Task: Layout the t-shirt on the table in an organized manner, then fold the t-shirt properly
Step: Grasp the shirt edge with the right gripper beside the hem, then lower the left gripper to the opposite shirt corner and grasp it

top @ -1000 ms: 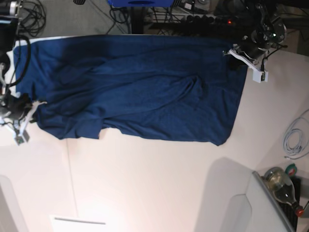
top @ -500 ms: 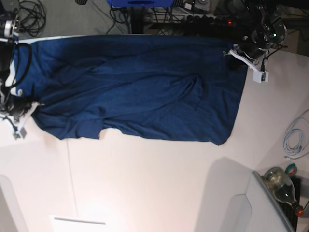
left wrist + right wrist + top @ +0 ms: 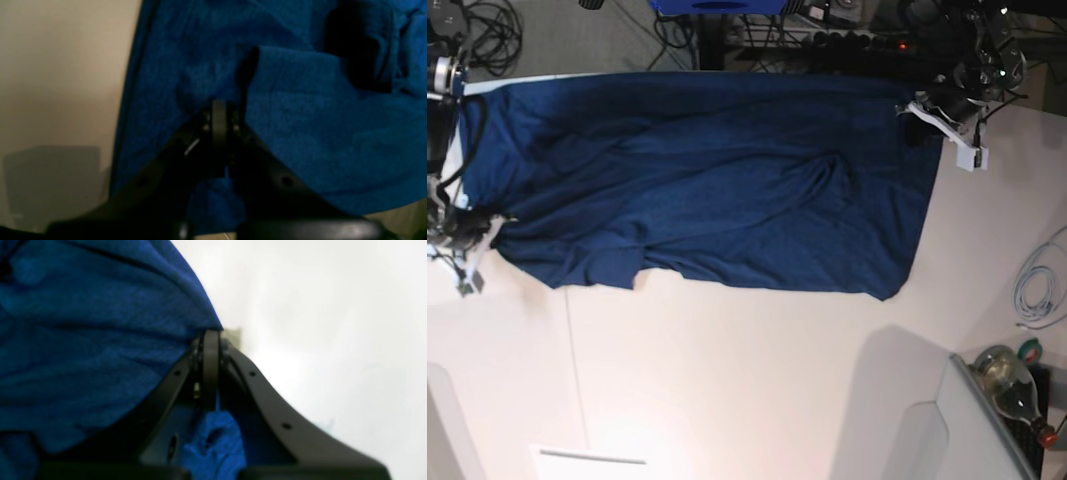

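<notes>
Base view: the shirt (image 3: 707, 180) lies spread across the far part of the table (image 3: 757, 380), wrinkled through the middle, with its near edge uneven. The left gripper (image 3: 924, 112) sits at the shirt's far right corner, the right gripper (image 3: 472, 228) at its left edge. By my reading the laying-out step is in hand, with both arms stretching the cloth. The next move calls for an even pull to flatten the ridges before any fold. No writing can be read here.

Left wrist view: the left gripper (image 3: 218, 111) has its jaws together, pinching a fold of the shirt (image 3: 317, 133), with table (image 3: 60, 66) to the left. No label shows.

Right wrist view: the right gripper (image 3: 210, 336) is clamped on the shirt's (image 3: 83, 340) edge, and cloth bunches behind the jaws. The table (image 3: 317, 323) is bare white. No brand is visible.
</notes>
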### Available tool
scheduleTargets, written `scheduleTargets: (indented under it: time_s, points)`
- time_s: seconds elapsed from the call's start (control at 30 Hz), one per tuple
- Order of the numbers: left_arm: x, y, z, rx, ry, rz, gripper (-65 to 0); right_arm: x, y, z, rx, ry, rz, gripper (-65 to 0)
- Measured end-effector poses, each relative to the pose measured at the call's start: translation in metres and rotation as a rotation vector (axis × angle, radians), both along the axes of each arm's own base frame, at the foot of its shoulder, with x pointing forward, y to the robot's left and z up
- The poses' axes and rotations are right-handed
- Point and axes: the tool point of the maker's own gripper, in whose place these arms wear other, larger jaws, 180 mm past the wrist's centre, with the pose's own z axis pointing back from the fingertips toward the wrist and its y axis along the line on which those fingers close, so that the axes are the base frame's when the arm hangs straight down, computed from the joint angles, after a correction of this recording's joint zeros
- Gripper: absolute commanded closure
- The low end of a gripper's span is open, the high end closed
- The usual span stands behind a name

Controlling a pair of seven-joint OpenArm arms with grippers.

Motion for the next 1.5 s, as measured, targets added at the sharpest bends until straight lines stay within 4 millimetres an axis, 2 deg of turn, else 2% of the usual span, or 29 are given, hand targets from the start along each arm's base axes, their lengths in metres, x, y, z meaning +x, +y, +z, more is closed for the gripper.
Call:
scheduleTargets:
  time_s: [0.13, 0.37, 0.47, 0.6, 0.63, 0.7, 0.83, 0.87, 0.9, 1.0, 1.2, 1.4, 1.47, 1.5]
  points:
    - [0.0, 0.0, 0.0, 0.003, 0.0, -0.001, 0.0, 0.01, 0.008, 0.002, -0.013, -0.007, 0.025, 0.0]
    - [-0.006, 0.002, 0.006, 0.045, 0.026, -0.025, 0.0, 0.009, 0.001, 0.006, -0.03, -0.003, 0.021, 0.0]
    - [-0.009, 0.007, 0.016, 0.091, 0.023, -0.04, 0.0, 0.02, 0.0, 0.024, -0.067, -0.057, 0.046, -0.5]
    - [0.011, 0.007, 0.04, 0.126, -0.06, -0.058, 0.0, 0.035, -0.014, 0.066, -0.1, -0.161, -0.028, -3.2]
    - [0.014, 0.006, 0.045, 0.131, -0.076, -0.061, 0.0, 0.037, -0.015, 0.073, -0.101, -0.175, -0.045, -6.9]
    - [0.014, 0.005, 0.049, 0.138, -0.084, -0.067, 0.0, 0.043, -0.012, 0.078, -0.097, -0.185, -0.047, -20.6]
    - [0.013, 0.007, 0.05, 0.148, -0.079, -0.07, 0.0, 0.055, 0.018, 0.065, -0.023, -0.132, 0.041, -48.6]
    - [0.014, 0.008, 0.051, 0.15, -0.081, -0.07, 0.0, 0.058, 0.027, 0.06, 0.013, -0.114, 0.051, -53.6]
    - [0.016, 0.01, 0.053, 0.152, -0.087, -0.064, 0.0, 0.06, 0.032, 0.055, 0.041, -0.102, 0.055, -55.4]
    - [0.016, 0.027, 0.06, 0.176, -0.102, -0.028, 0.0, 0.064, 0.038, 0.042, 0.114, -0.112, 0.032, -52.7]
    - [0.015, 0.057, 0.071, 0.228, -0.112, 0.021, 0.0, 0.044, 0.052, 0.008, 0.196, -0.043, 0.004, -46.7]
    - [0.015, 0.064, 0.071, 0.238, -0.106, 0.017, 0.0, 0.044, 0.055, 0.005, 0.22, -0.054, -0.008, -36.5]
    - [0.011, 0.065, 0.062, 0.226, -0.078, 0.016, 0.0, 0.043, 0.054, 0.005, 0.22, -0.053, -0.008, -30.3]
    - [0.011, 0.068, 0.059, 0.221, -0.065, 0.01, 0.0, 0.043, 0.055, 0.005, 0.22, -0.053, -0.008, -25.2]
